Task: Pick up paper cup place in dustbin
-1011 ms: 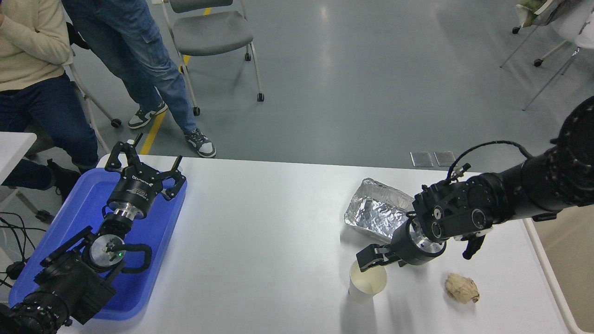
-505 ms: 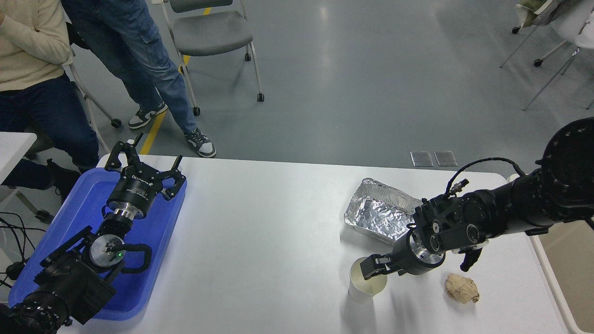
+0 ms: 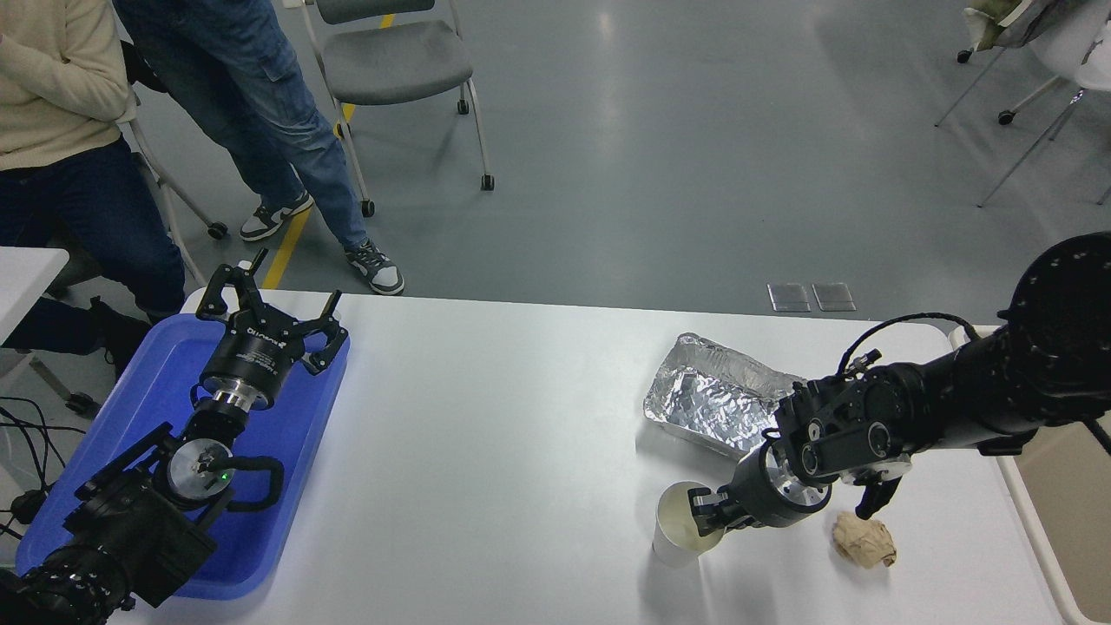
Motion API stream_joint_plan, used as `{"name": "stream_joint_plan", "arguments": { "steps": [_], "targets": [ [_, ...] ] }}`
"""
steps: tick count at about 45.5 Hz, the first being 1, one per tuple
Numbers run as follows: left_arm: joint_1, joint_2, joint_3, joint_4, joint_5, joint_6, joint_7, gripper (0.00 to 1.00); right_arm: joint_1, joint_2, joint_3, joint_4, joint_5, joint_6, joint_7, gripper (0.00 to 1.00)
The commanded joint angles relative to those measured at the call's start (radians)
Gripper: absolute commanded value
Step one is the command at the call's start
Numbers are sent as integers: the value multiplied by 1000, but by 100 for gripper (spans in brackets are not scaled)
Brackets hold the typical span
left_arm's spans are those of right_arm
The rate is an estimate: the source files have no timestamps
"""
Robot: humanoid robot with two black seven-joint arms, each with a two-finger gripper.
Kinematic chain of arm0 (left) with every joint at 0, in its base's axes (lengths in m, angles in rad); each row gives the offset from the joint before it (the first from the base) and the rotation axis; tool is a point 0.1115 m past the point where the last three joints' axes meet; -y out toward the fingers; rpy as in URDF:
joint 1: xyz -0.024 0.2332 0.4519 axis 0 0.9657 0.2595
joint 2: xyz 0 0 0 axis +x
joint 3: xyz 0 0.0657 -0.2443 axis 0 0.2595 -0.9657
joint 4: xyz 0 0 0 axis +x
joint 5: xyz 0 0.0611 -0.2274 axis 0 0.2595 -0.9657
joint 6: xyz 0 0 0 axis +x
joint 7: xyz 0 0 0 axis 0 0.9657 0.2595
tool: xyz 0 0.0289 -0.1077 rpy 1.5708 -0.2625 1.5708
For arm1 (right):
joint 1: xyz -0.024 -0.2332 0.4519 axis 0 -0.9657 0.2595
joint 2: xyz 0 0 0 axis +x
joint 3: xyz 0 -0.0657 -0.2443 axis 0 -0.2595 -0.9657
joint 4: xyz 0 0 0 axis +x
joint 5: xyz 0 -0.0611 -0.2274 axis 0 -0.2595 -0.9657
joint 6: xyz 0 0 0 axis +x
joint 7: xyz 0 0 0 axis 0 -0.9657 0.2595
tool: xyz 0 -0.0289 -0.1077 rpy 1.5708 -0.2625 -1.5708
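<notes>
The paper cup (image 3: 680,528) stands upright on the white table (image 3: 486,451), front right of centre, cream inside showing. My right gripper (image 3: 705,518) reaches in from the right and sits low at the cup's right rim, closing, with its fingertips (image 3: 697,502) astride the cup wall. The cup rests on the table. The dustbin (image 3: 1024,512) shows only as a pale rim and beige inside at the picture's right edge, beyond the table's right end, partly behind my right arm. My left gripper (image 3: 273,299) is parked open over the blue tray at the lower left.
A crinkled foil tray (image 3: 707,399) lies just behind the cup and gripper. A crumpled tan paper ball (image 3: 864,538) lies right of the gripper. The blue tray (image 3: 269,529) is at the left end. Two people (image 3: 61,130) and a chair (image 3: 391,52) are at the far left.
My right gripper has moved down and slightly toward me, from just above the cup's far rim to the level of its right rim. The cup has stayed in place.
</notes>
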Motion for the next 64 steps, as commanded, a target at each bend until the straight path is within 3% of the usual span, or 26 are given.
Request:
{"name": "stream_joint_plan", "arguments": {
  "steps": [1, 25, 45, 64],
  "targets": [
    [0, 0, 0, 0, 0, 0, 0, 100, 24, -18, 1, 5, 44, 43, -2, 0],
    [0, 0, 0, 0, 0, 0, 0, 100, 361, -131, -62, 220, 69, 163, -2, 0],
    [1, 0, 0, 0, 0, 0, 0, 100, 723, -165, -208, 243, 109, 551, -2, 0],
    [1, 0, 0, 0, 1, 0, 0, 100, 1027, -185, -311, 251, 109, 553, 0, 0]
  ]
}}
